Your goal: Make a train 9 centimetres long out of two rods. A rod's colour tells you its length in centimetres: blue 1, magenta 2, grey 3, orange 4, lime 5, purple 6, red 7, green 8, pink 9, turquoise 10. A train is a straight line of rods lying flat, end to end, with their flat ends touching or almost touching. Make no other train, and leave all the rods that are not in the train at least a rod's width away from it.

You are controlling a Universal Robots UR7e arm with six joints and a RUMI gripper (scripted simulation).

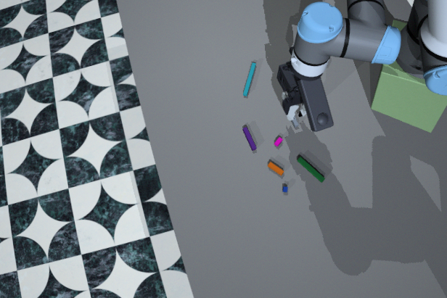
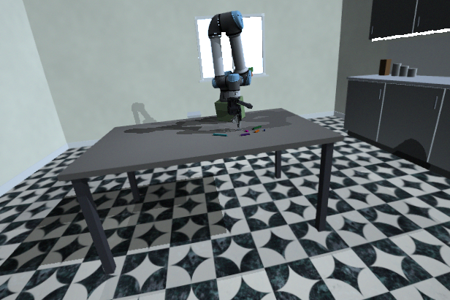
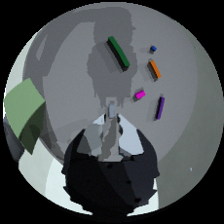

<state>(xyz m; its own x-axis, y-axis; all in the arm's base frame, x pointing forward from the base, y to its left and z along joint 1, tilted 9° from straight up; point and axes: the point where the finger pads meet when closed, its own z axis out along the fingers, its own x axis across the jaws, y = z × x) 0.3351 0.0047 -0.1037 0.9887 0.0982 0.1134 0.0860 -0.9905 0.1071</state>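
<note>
My gripper (image 1: 297, 115) (image 3: 111, 114) points down, its fingers a small gap apart. A short grey rod (image 1: 296, 123) (image 3: 111, 109) lies right at the fingertips, in line with the gap; it does not look gripped. A purple rod (image 1: 249, 138) (image 2: 245, 134) (image 3: 160, 108) lies apart to the left in the top view. A magenta rod (image 1: 278, 141) (image 3: 140, 94) lies between these two. An orange rod (image 1: 276, 168) (image 3: 155, 69), a green rod (image 1: 310, 168) (image 3: 119, 52) and a small blue rod (image 1: 284, 188) (image 3: 153, 49) lie separately lower down. No rods touch.
A turquoise rod (image 1: 249, 79) (image 2: 220, 134) lies left of my gripper in the top view, outside the wrist view. The green base block (image 1: 406, 101) (image 3: 24, 107) stands under the arm. The table's edge (image 2: 204, 158) is beyond the purple and turquoise rods.
</note>
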